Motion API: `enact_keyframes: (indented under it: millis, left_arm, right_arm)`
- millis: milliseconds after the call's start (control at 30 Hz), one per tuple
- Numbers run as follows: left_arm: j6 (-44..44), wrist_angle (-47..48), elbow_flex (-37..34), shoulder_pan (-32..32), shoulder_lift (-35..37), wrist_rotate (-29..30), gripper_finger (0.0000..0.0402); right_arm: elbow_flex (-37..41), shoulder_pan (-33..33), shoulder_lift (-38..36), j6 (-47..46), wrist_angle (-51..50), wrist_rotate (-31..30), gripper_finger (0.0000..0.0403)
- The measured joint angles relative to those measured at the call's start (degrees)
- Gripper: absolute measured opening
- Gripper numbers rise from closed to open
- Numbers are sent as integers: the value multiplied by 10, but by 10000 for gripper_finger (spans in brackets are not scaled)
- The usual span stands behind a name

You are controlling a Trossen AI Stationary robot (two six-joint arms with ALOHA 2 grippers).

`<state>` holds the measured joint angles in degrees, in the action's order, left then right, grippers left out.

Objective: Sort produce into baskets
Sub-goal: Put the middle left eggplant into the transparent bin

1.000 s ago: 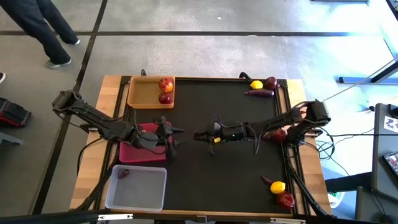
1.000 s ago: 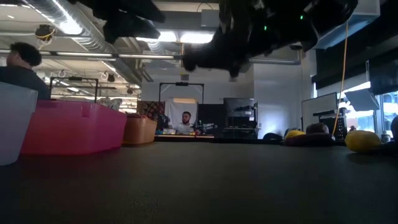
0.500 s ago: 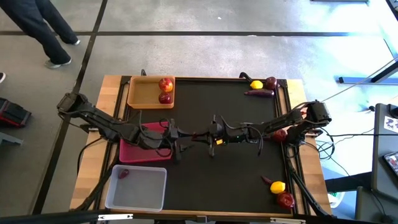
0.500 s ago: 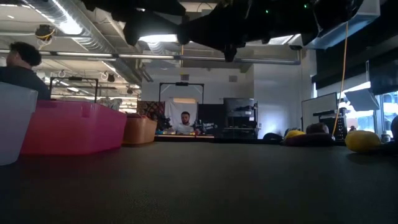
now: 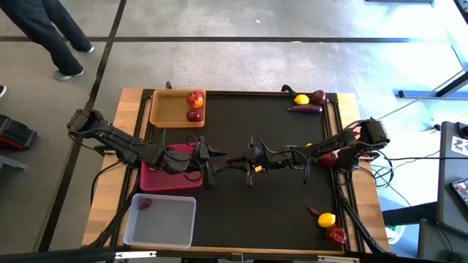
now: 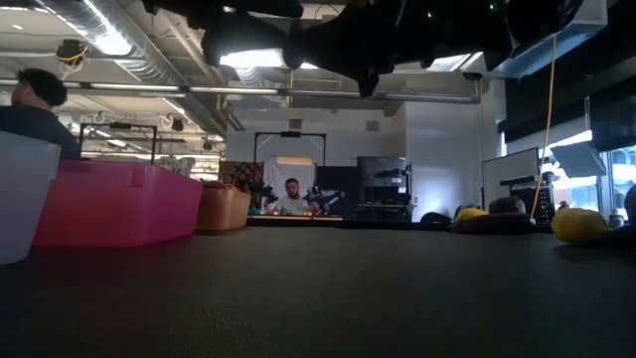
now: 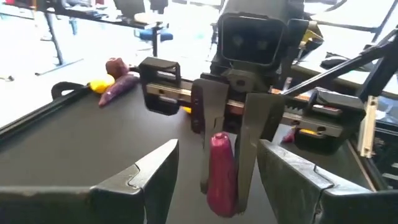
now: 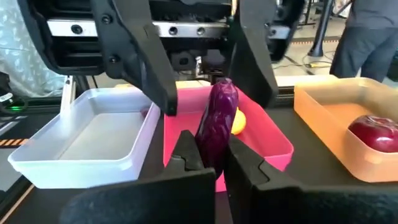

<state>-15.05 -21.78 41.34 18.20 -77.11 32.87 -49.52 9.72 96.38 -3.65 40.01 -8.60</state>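
My right gripper (image 8: 214, 165) hangs over the table's middle, shut on a slim dark-purple root (image 8: 217, 121). My left gripper (image 7: 217, 152) faces it from the left and is open. Its fingers stand on either side of the root's free end (image 7: 221, 186) without touching it. The tan tray (image 5: 164, 109) at the far left holds two apples (image 5: 194, 98). Beneath my left arm, the pink tray (image 8: 273, 146) holds a lemon (image 8: 237, 122). Near left, the white tray (image 5: 164, 223) holds one small dark-red piece (image 5: 145, 204). My right gripper pinches the root's near end (image 8: 210, 149) between its two fingers. The fingers come level from the table's right. The root sticks out past the fingertips toward my left gripper, lifted clear of the table.
A lemon (image 5: 300, 99), an apple (image 5: 318, 96) and a root (image 5: 303, 109) lie at the far right corner. Another lemon (image 5: 327, 218), apple (image 5: 336, 234) and root (image 5: 313, 212) lie at the near right. One apple (image 5: 329, 157) sits by my right arm.
My left gripper has edged toward the table's right, up to the root held by my right gripper, and has tipped a little. Its fingers now flank the root's free end.
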Motion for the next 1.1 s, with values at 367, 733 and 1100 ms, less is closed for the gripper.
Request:
enact_keyframes:
  millis: [367,733,1100]
  left_arm:
    - [10,-20,1,-11,-13,-37,133]
    - [37,-25,1,-11,-13,-37,16]
    - [45,63,15,29,35,-37,31]
  right_arm:
    - [0,0,1,10,22,6,7]
    - [0,0,1,10,25,7,59]
    - [-1,0,-75,28,-158,7,179]
